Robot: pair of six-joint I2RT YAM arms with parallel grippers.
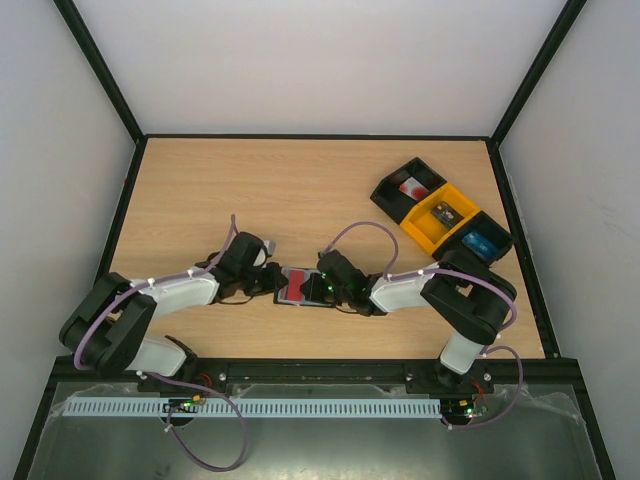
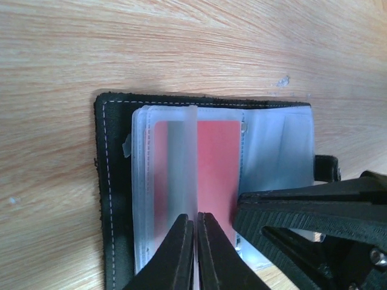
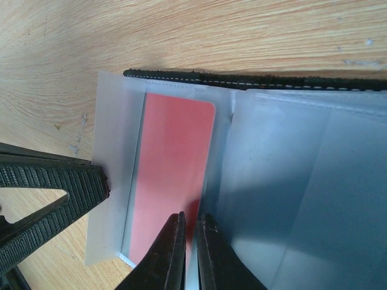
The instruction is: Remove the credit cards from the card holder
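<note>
Task is looking barely started. The card holder (image 1: 298,288) is lying open on the surface (image 1: 250,190), near the front edge, right between the two arms. The left gripper (image 2: 195,216) is pinching shut on a clear sleeve (image 2: 191,151), holding that leaf up on its edge. Beside it a credit card (image 2: 221,163) is showing a red face through the plastic and sitting fully inside its pocket. The right gripper (image 3: 190,216) is resting with its fingers squeezed almost together at the near edge of that pocket, by the fold. I can't tell if it is nipping the card itself or only plastic.

No card is lying loose outside the holder that I can see, so nothing is counting as done yet. What's left, I'm judging, is sliding this card out and then checking the other sleeves. Those are looking pale grey, and I can't tell if they're loaded. The bins (image 1: 440,215) are sitting well apart at the far right.
</note>
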